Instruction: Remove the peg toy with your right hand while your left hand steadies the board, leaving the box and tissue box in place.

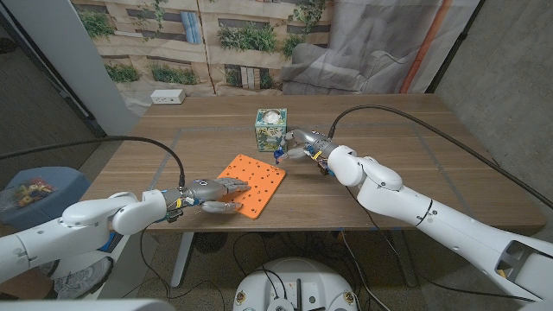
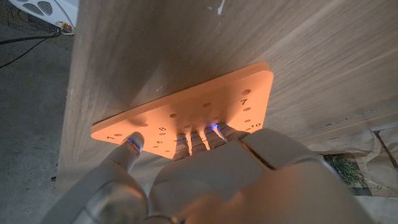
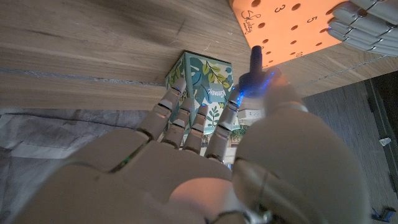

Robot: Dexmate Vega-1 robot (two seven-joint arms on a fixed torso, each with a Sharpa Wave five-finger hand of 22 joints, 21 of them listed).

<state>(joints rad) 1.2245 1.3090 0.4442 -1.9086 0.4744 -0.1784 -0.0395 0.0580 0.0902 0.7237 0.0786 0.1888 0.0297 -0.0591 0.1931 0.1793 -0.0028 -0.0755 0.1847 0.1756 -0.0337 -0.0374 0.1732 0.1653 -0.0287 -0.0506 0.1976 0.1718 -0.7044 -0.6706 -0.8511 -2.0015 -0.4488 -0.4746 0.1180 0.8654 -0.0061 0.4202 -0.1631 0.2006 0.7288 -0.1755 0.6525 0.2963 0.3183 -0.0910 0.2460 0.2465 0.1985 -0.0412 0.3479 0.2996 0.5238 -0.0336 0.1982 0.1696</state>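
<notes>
The peg (image 3: 254, 62) was already out of the orange board (image 1: 252, 184) and pinched between the right hand's (image 1: 300, 146) thumb and a finger, carried just off the board's far right corner, roughly at one o'clock from the board's middle. In the right wrist view it showed as a short dark post with a blue glow at its base; whether it was dark blue or black I could not tell in that light. What remained, by my reading, was to set it down on the table (image 1: 389, 130) away from the board.

The left hand (image 1: 210, 193) pressed its fingers (image 2: 132, 144) down on the board's near left edge, at about eight o'clock, holding nothing.

The tissue box (image 1: 270, 128) stood at twelve o'clock, just beyond the board, close beside the right hand.
</notes>
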